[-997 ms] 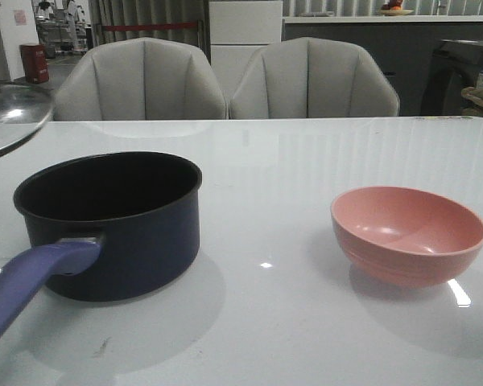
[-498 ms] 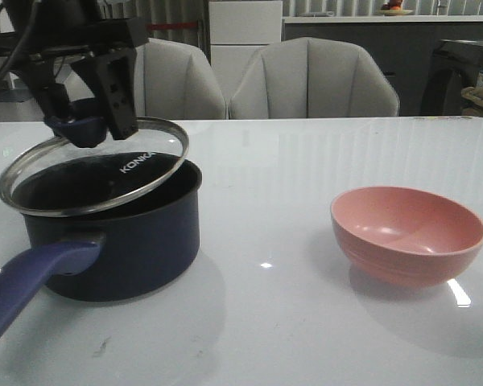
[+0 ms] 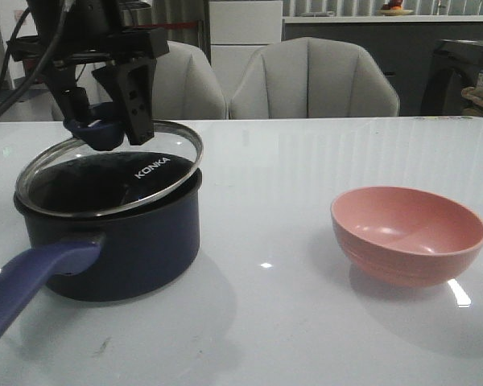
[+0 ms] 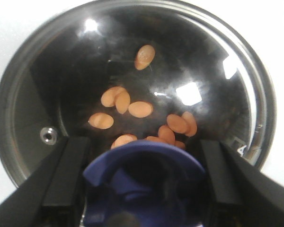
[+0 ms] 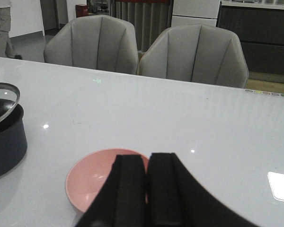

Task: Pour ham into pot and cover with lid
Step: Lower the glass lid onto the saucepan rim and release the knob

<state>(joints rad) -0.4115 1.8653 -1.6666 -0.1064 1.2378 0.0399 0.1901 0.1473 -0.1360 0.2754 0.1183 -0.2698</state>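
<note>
The dark navy pot [image 3: 121,241] stands at the left of the table, its purple-blue handle [image 3: 32,277] pointing toward me. My left gripper [image 3: 105,127] is shut on the blue knob [image 4: 144,172] of the glass lid [image 3: 117,173]. The lid hangs tilted just over the pot's mouth, its far right edge higher. Through the glass [image 4: 213,52], several orange-pink ham slices [image 4: 140,109] lie on the pot's bottom. My right gripper [image 5: 147,163] is shut and empty, hovering short of the pink bowl [image 5: 92,182], on my side of it. It is outside the front view.
The empty pink bowl [image 3: 408,233] sits at the right of the white table [image 3: 266,322]. Two grey chairs [image 3: 314,80] stand behind the far edge. The pot [image 5: 4,137] and the lid's rim [image 5: 2,101] show in the right wrist view too.
The left gripper brought the lid in from the far left. It now sits further right and lower, nearly centred over the pot. The bowl and pot have not moved.
</note>
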